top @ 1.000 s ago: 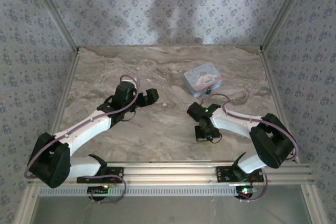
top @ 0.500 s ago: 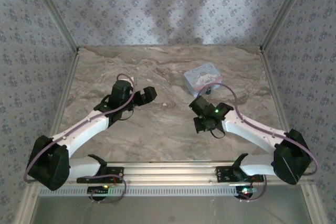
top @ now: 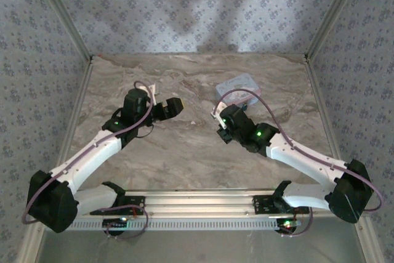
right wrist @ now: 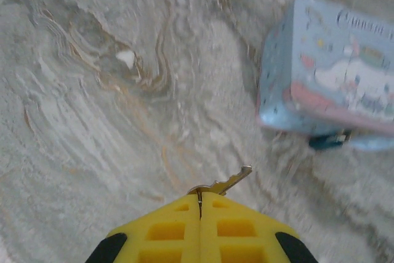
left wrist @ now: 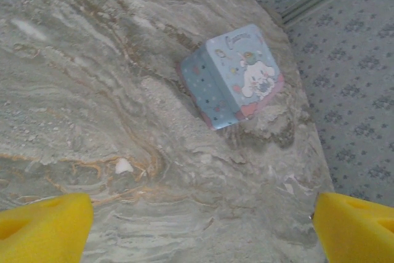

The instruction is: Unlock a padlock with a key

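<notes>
There was one light-blue tin point(left wrist: 237, 72) on one marble table point(left wrist: 92, 90). Touching the tin's wall was one small dark padlock point(right wrist: 329, 141) (rather blurred), and near the tin was one key point(right wrist: 226, 183). Near the tin I counted two grippers: the left gripper point(left wrist: 198, 226) and the right gripper point(right wrist: 200, 198).

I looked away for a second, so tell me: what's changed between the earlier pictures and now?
The right arm unfolded and stretched out, carrying the right hand, shut on the key, farther from its base and leftward, close to the tin. The left arm rose slightly, its left hand open. No grasp or release shows. The tin stayed put.
</notes>
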`<action>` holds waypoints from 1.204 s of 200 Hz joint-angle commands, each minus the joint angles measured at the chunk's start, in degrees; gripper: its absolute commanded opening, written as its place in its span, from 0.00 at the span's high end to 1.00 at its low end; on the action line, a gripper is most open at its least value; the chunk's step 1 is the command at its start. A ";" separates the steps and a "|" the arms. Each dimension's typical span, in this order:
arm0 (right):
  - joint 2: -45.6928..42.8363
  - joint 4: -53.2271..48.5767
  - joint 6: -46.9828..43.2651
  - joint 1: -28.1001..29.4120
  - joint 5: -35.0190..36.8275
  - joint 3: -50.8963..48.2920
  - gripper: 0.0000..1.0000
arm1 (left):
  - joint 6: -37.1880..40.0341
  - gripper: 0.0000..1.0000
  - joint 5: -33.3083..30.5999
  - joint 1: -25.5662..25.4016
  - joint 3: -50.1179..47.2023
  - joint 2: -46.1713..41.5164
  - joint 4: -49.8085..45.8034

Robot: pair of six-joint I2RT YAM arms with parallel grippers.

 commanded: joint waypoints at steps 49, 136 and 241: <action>-5.75 21.92 -33.67 0.33 -13.74 -5.58 1.00 | -3.84 0.12 5.60 -0.95 5.51 -1.62 -1.61; -5.15 25.43 -45.50 0.72 -18.41 -4.14 1.00 | -5.98 0.28 7.64 -6.64 6.63 -0.45 4.42; -4.00 25.00 -42.25 2.34 -17.76 -2.90 1.00 | -4.64 0.57 8.92 -9.96 8.61 4.17 6.69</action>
